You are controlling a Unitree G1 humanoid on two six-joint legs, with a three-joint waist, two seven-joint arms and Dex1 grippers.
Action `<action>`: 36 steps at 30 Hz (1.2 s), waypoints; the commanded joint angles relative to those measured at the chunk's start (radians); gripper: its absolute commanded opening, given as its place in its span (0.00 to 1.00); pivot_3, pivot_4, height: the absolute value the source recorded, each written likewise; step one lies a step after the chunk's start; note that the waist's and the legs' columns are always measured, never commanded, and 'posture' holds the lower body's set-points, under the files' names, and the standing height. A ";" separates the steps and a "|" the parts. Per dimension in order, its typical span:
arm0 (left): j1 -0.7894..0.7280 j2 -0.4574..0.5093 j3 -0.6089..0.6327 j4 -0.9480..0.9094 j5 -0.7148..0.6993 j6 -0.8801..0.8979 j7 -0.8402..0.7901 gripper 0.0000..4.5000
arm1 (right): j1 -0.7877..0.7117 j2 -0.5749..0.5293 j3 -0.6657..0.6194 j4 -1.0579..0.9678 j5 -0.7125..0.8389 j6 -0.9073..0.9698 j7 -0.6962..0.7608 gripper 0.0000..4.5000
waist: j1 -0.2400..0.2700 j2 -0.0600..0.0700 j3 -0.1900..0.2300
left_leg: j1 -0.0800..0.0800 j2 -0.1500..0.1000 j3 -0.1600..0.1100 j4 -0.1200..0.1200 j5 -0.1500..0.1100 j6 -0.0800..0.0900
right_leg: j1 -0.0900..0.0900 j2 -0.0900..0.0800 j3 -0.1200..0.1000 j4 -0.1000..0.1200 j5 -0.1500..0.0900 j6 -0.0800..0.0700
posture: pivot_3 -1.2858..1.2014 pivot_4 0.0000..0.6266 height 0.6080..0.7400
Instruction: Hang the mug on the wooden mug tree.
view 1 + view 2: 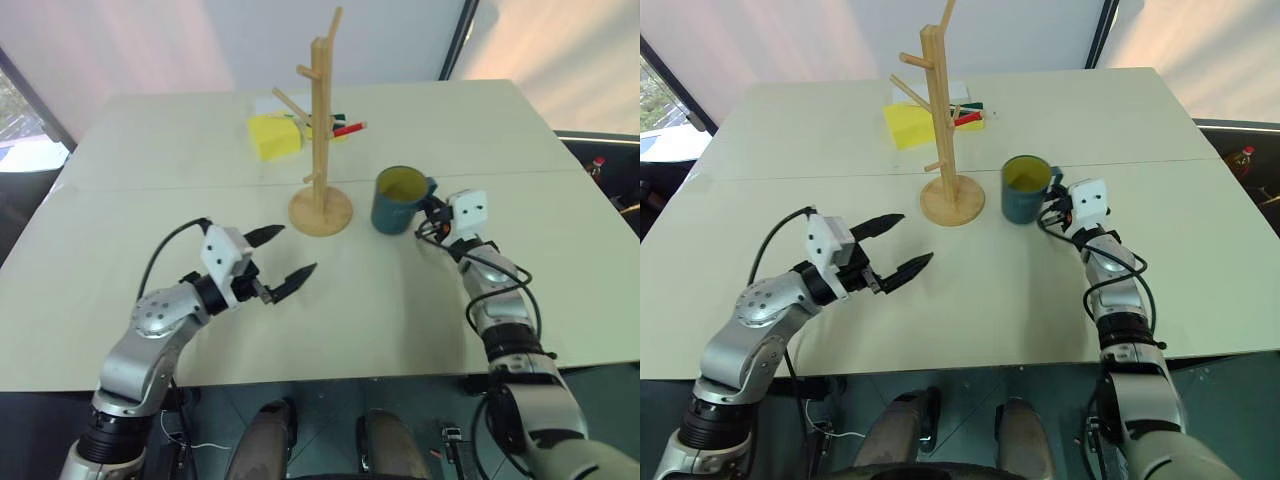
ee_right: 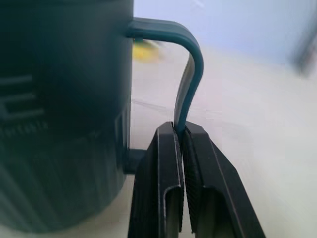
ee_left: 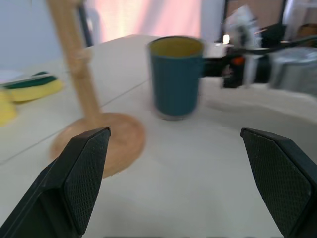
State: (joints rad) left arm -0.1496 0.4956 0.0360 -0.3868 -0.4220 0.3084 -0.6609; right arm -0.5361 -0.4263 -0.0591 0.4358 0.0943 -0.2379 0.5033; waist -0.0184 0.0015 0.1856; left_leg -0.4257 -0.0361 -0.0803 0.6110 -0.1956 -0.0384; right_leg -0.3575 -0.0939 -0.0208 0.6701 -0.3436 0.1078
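At the near left of a pale table (image 1: 400,300), the left gripper (image 1: 282,256) hovers above the surface with its two black fingers spread wide and nothing between them, pointing toward the middle of the table. In the left wrist view the gap between those fingers frames the mug and the foot of the wooden stand.

Farther in and to the right, the right gripper (image 2: 182,148) has its fingers pressed together on the lower part of the handle (image 2: 190,69) of the mug (image 1: 399,201), pinching the thin loop between the pads. The dark teal-blue mug, yellow inside, is upright with its handle turned to the right toward the gripper; faint lettering shows on its side in the right wrist view. Whether its bottom rests on the table or is just off it cannot be told.

Just left of the mug stands the wooden mug tree (image 1: 321,130), upright on its round flat base, its short pegs angling upward and all bare. The mug sits near the base but apart from it.

Beyond the tree, at the far side, lie a yellow sponge (image 1: 273,136) and a red marker (image 1: 349,129).
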 commanded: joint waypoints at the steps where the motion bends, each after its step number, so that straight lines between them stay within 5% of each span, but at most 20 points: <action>1: -0.008 0.025 0.057 0.011 -0.008 -0.037 -0.022 1.00 | -0.039 -0.049 0.013 -0.174 0.021 0.034 0.075 0.03 | 0.000 0.000 0.000 | 0.000 0.000 0.000 0.000 0.000 0.000 | 0.000 0.000 0.000 0.000 0.000 0.000 | 0.52 0.24 1.00; 9: -0.050 0.041 0.117 0.038 -0.056 -0.038 -0.058 1.00 | -0.241 -0.103 0.073 -0.168 0.005 0.133 0.205 0.03 | 0.005 0.000 0.000 | 0.000 0.001 -0.001 0.001 0.001 0.000 | 0.000 0.000 0.000 0.000 0.001 -0.001 | 0.52 0.24 1.00; 36: -0.035 0.072 0.179 -0.082 -0.175 0.056 -0.012 1.00 | -0.656 -0.059 0.149 0.420 -0.074 -0.060 0.450 0.03 | 0.000 -0.001 0.002 | 0.000 0.000 0.000 0.000 0.001 -0.001 | 0.000 0.000 0.000 -0.001 0.001 -0.001 | 0.52 0.24 1.00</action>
State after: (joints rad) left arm -0.1717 0.5634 0.2003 -0.4344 -0.5807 0.3661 -0.6773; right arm -1.1398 -0.4867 0.0958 0.8404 0.0202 -0.2633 0.9431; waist -0.0182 0.0000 0.1873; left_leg -0.4261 -0.0358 -0.0804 0.6106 -0.1948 -0.0390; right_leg -0.3579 -0.0939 -0.0209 0.6690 -0.3423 0.1070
